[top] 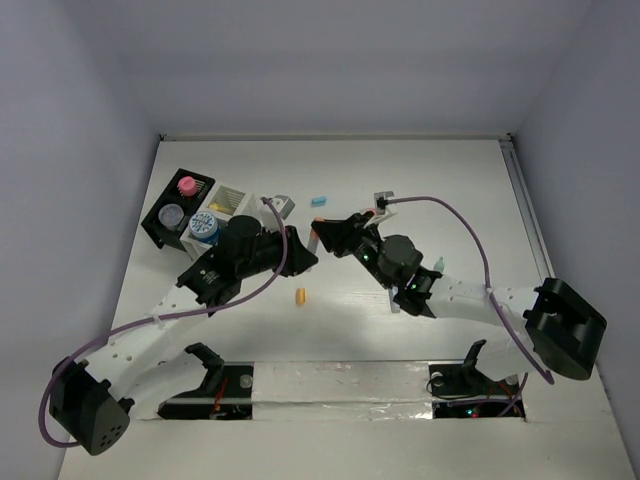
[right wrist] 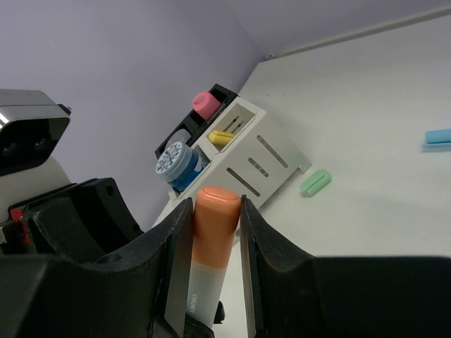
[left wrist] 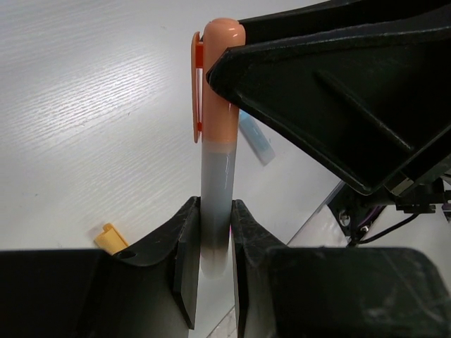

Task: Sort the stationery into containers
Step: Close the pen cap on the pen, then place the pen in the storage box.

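Tray (top: 152, 228), black & ribbed, sits at 10 o'clock on table (top: 430, 180), w/ white compartmented box (top: 240, 189) touching its 3 o'clock side. In the tray: pink round piece (top: 186, 185) at the 12 o'clock end, grey-lid tub (top: 172, 213) mid. Blue-lid tub (top: 205, 227) is in the white box. Yellow stick (right wrist: 220, 136) lies in one box compartment. Green stick (right wrist: 316, 182) lies on the table just beside the box's far end, a small gap betw them.

Left gripper (top: 300, 252) is near table centre, fingers clamped on the grey barrel of pen (left wrist: 215, 162), which has an orange cap & clip. Pen is up off the table. Right gripper (top: 322, 237) sits at 3 o'clock of the left one, v. close, fingers clamped on the same pen's orange cap. Pen runs betw the two grippers, one end in each.

Blue stick (top: 319, 201) lies on the table at 12 o'clock of the grippers, apart from them. Yellow-orange piece (top: 299, 296) lies at 6 o'clock of them, also apart.
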Robot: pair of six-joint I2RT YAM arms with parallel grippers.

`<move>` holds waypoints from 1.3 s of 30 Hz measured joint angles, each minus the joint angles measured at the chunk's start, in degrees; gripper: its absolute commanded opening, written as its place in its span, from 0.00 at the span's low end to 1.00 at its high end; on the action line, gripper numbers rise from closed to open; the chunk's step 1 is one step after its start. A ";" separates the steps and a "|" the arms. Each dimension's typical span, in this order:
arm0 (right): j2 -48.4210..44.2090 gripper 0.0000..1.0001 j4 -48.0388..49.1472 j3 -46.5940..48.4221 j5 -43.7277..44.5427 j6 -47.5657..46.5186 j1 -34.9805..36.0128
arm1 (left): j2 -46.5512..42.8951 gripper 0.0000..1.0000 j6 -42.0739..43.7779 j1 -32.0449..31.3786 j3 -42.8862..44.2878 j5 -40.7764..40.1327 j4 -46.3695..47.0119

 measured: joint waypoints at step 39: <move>37.86 0.00 -19.87 57.83 -10.03 -6.95 -8.15 | -41.13 0.99 3.87 3.06 2.99 -34.18 -13.14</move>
